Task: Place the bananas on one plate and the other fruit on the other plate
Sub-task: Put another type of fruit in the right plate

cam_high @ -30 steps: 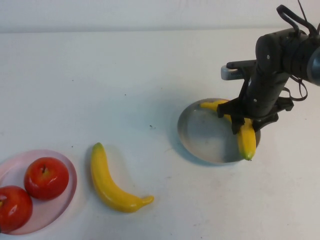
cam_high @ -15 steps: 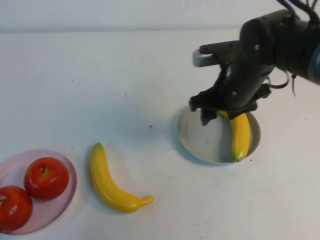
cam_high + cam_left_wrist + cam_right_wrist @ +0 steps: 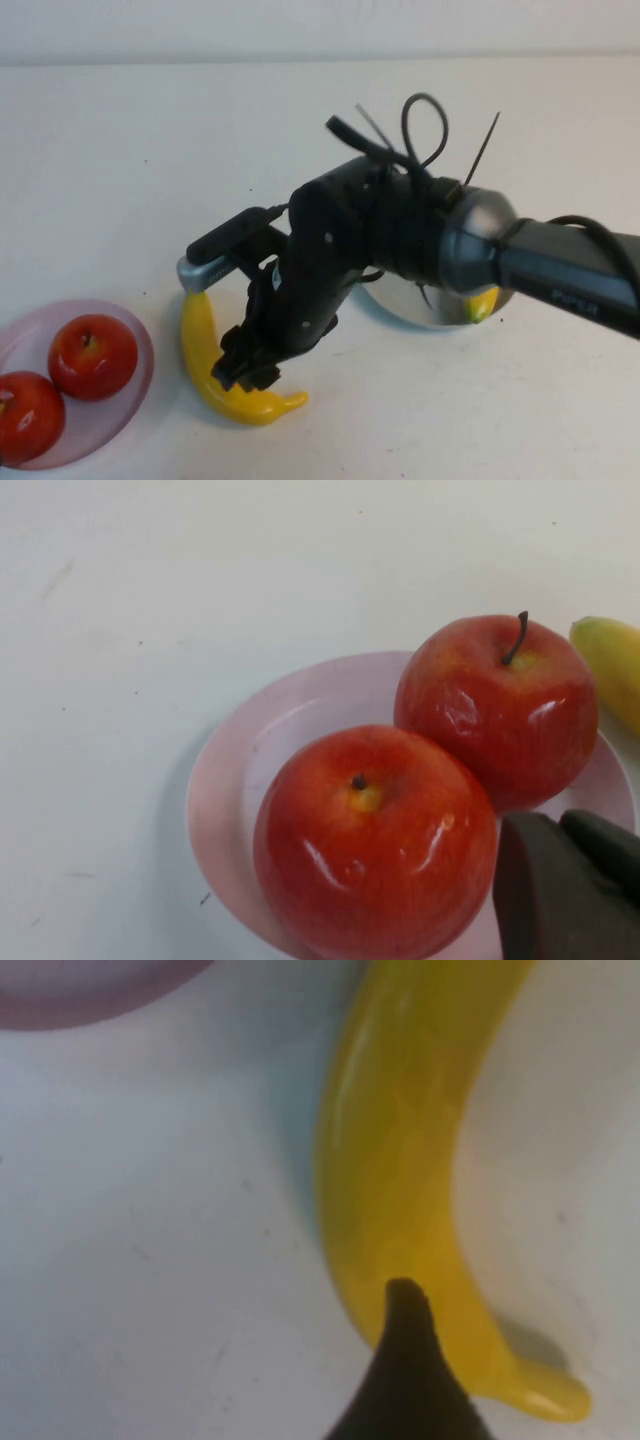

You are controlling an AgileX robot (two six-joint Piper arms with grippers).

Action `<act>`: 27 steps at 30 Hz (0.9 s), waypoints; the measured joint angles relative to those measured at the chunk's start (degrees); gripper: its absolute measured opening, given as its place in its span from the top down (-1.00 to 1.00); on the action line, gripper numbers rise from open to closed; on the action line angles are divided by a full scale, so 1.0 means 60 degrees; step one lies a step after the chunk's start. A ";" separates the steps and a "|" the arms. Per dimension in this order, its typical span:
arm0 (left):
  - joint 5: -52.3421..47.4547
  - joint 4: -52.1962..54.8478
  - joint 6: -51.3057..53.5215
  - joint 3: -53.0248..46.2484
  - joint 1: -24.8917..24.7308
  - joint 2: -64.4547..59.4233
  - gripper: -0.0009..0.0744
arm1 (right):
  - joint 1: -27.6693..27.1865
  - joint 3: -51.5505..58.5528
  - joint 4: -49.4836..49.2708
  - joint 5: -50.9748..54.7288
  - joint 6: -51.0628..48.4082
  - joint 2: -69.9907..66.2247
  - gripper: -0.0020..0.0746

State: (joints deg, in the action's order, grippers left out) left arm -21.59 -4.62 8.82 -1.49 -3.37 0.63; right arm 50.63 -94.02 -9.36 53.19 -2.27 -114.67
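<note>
At the tabletop's (image 3: 120, 150) near-left corner, two red apples (image 3: 92, 356) sit on the pink plate (image 3: 135, 385), with the left gripper (image 3: 565, 890) beside them, its jaws' opening hidden. Right of that plate, one banana (image 3: 203, 350) lies on the tabletop under the right gripper (image 3: 250, 365); I cannot tell its jaws' opening. Toward the right edge, the grey-blue plate (image 3: 420, 305) holds the other banana (image 3: 482, 303).

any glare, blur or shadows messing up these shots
High view: the right gripper over the loose banana is slightly motion-blurred, hiding most of the grey plate. Left wrist view: sharp, white glints on both apples; the left gripper is a dark out-of-focus shape at the edge. Right wrist view: soft focus, a blurred dark fingertip over the banana, its shadow beside it.
</note>
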 joint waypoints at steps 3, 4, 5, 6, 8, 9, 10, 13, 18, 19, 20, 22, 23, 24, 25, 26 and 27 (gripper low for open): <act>0.0000 0.0000 0.0000 0.0000 0.0000 0.0000 0.97 | 0.0256 -0.0208 -0.0233 0.0020 -0.0071 -0.0427 -0.19; 0.0000 0.0000 0.0000 0.0000 0.0000 0.0000 0.97 | 0.0348 -0.0316 -0.0282 0.0053 -0.0079 -0.0516 -0.19; 0.0000 0.0000 0.0000 0.0000 0.0000 0.0000 0.97 | 0.0418 -0.0442 -0.0301 0.0074 -0.0079 -0.0603 -0.19; 0.0000 0.0000 0.0000 0.0000 0.0000 0.0000 0.97 | 0.0475 -0.0589 -0.0327 0.0152 -0.0079 -0.0661 -0.19; 0.0000 0.0000 0.0000 0.0000 0.0000 0.0000 0.97 | 0.0544 -0.0850 -0.0342 0.0307 -0.0094 -0.0723 -0.19; 0.0000 0.0000 0.0000 0.0000 0.0000 0.0000 0.97 | 0.0602 -0.0966 -0.0342 0.0375 -0.0094 -0.0728 -0.19; 0.0000 0.0000 0.0000 0.0000 0.0000 0.0000 0.97 | 0.0619 -0.1040 -0.0323 0.0449 -0.0094 -0.0745 -0.19; 0.0000 0.0000 0.0000 0.0000 0.0000 0.0000 0.97 | 0.0706 -0.1238 -0.0222 0.0535 -0.0094 -0.0823 -0.19; 0.0000 0.0000 0.0000 0.0000 0.0000 0.0000 0.97 | 0.0706 -0.1257 -0.0039 0.0749 -0.0094 -0.1264 -0.19; 0.0000 0.0000 0.0000 0.0000 0.0000 0.0000 0.97 | 0.0706 -0.1257 0.0003 0.0773 -0.0094 -0.1363 -0.19; 0.0000 0.0000 0.0000 0.0000 0.0000 0.0000 0.97 | 0.0706 -0.1257 0.0042 0.0789 -0.0094 -0.1437 -0.19; 0.0000 0.0000 0.0000 0.0000 0.0000 0.0000 0.97 | 0.0706 -0.1257 0.0129 0.0812 -0.0094 -0.1545 -0.19; 0.0000 0.0000 0.0000 0.0000 0.0000 0.0000 0.97 | 0.0706 -0.1257 0.0150 0.0812 -0.0094 -0.1587 -0.18; 0.0000 0.0000 0.0000 0.0000 0.0000 0.0000 0.97 | 0.0706 -0.1257 0.0150 0.0812 -0.0094 -0.1608 -0.16; 0.0000 0.0000 0.0000 0.0000 0.0000 0.0000 0.97 | 0.0706 -0.1257 0.0157 0.0812 -0.0094 -0.1622 -0.13; 0.0000 0.0000 0.0000 0.0000 0.0000 0.0000 0.97 | 0.0706 -0.1257 0.0172 0.0812 -0.0094 -0.1631 -0.09; 0.0000 0.0000 0.0000 0.0000 0.0000 0.0000 0.97 | 0.0706 -0.1257 0.0172 0.0812 -0.0094 -0.1646 -0.03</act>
State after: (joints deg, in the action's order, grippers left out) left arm -21.59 -4.62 8.82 -1.49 -3.37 0.63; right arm 54.86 -101.56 -8.32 58.07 -2.83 -124.55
